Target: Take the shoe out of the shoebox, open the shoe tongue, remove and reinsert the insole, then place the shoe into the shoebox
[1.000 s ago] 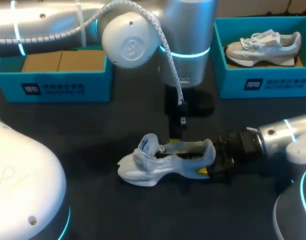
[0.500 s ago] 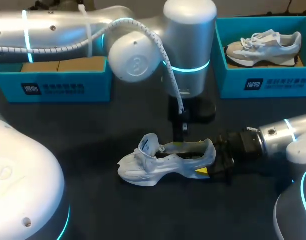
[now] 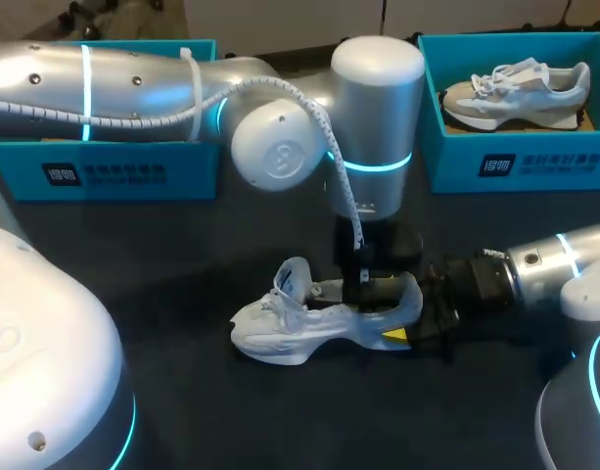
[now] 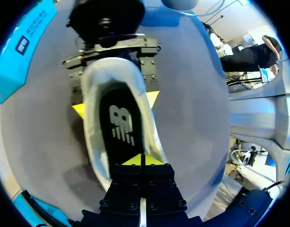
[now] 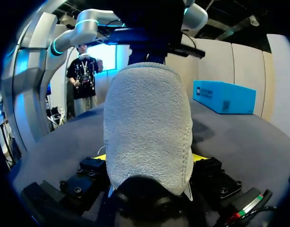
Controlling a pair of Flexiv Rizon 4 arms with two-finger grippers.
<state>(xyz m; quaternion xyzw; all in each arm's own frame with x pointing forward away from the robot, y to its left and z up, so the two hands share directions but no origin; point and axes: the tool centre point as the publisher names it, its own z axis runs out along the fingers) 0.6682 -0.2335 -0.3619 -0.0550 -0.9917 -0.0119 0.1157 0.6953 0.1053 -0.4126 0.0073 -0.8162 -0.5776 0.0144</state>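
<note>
White shoe [image 3: 309, 321] stood upright on the table [image 3: 182, 392], well in front of two teal shoeboxes [image 3: 104, 171]; the right-hand box held a second shoe [image 3: 515, 88]. The left arm [image 3: 373, 147] overhung the shoe's opening. Right gripper [image 3: 409, 318] clamped the heel from both sides. Left gripper [image 4: 142, 160] sat tips together over the black insole [image 4: 121, 125].

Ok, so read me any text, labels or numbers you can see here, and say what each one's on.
Left shoebox, front label: white print, too small to read.
Right shoebox, front label: white print, too blurred to read.
Insole inside the shoe: white logo mark, no readable words.
No numbers legible.
</note>
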